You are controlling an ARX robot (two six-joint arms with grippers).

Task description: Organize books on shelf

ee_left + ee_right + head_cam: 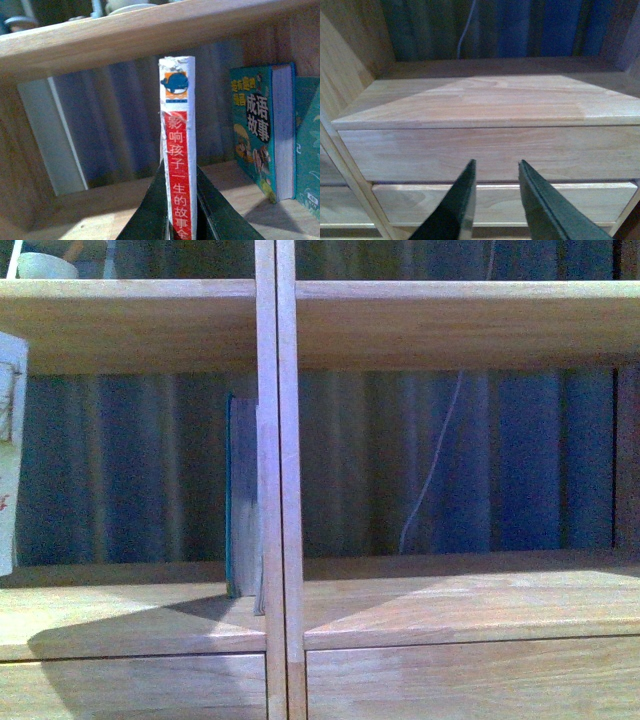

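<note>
The thin paperback [177, 125] stands upright in the left claw [180, 172], whose two dark fingers [150, 210] press on either side of its lower part, so the claw is closed narrowly on the book. The book is held in front of the open left compartment of the shelf [140, 325].

Its spine faces the left wrist camera. It is white at the top with a blue whale emblem, then red with white Chinese characters reading 影响孩子一生的故事; the rest is cut off. In the front view only a pale strip of its cover [8, 450] shows at the left edge.

The teal book [255, 130] stands upright in the same compartment. Its cover, seen only from the left wrist, reads 成语故事 in large characters. The smaller yellow line above that reads 超有趣的漫画. The front view shows this book [243, 495] edge-on, with another book between it and the central divider [275, 440].

The right claw [496, 165] appears only in its own wrist view. Its fingers are a little apart, hold nothing, and hang before a drawer front [490, 147] under the bare right shelf board [485, 102]. A dark blue curtain [500, 460] and a thin white cord [435, 465] hang behind.
</note>
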